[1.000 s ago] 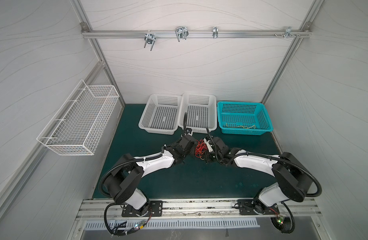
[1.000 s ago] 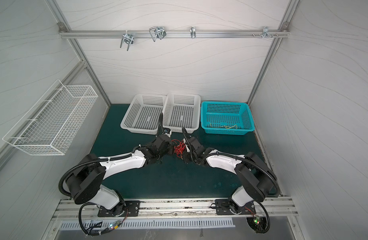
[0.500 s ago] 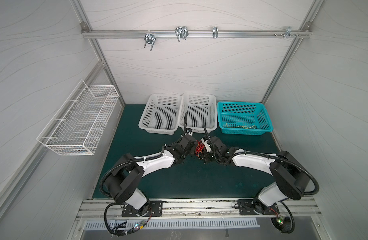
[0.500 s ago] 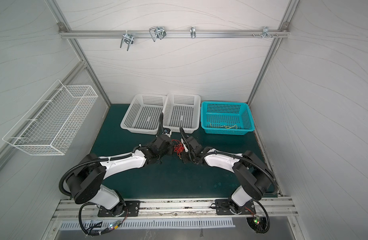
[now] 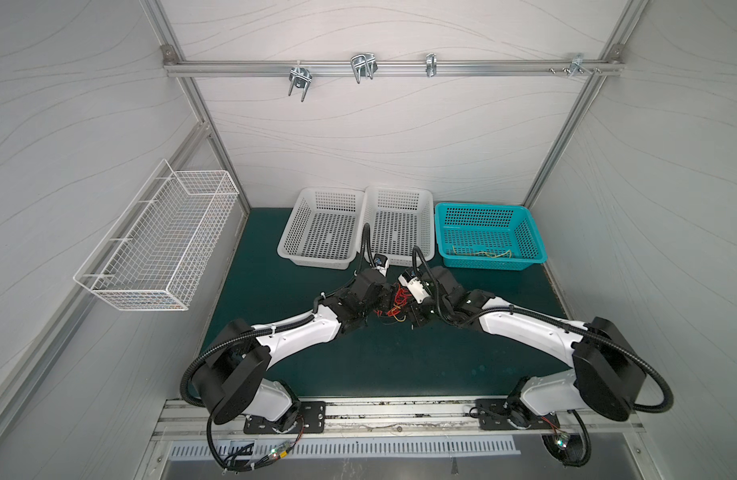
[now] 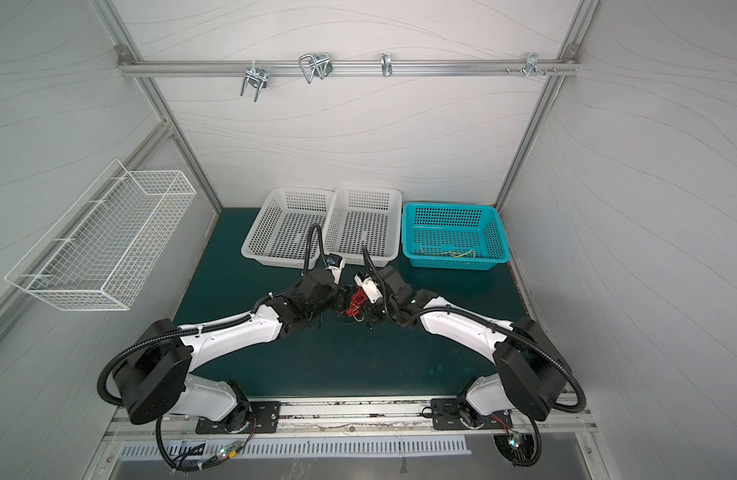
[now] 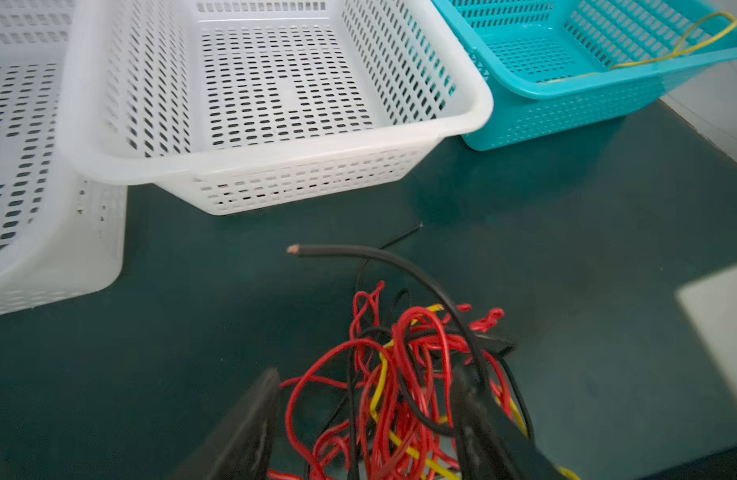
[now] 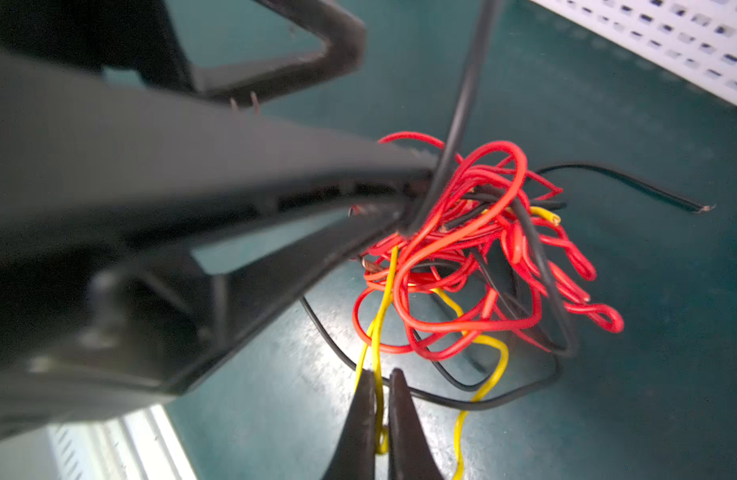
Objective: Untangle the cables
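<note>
The cables [image 5: 396,302] lie in a tangle of red, yellow and black wires on the green mat, between the two grippers in both top views [image 6: 353,306]. My left gripper [image 7: 364,376] is open, and its two fingers stand on either side of the tangle [image 7: 404,374]. A thick black cable [image 7: 358,253] arches out of the pile with its bare end free. My right gripper [image 8: 382,374] is shut on a yellow cable [image 8: 489,365] at the edge of the tangle [image 8: 475,249]. Another yellow cable [image 5: 483,253] lies in the teal basket [image 5: 489,206].
Two white baskets [image 5: 290,253] [image 5: 427,232] and the teal basket stand in a row at the back of the mat, close behind the grippers. A white wire basket [image 5: 159,245] hangs on the left wall. Hooks hang from a rail [image 5: 360,70] above.
My left gripper has opened; it was shut a moment ago. The right gripper closed slightly and edged left. The tangle stays in the same spot.
</note>
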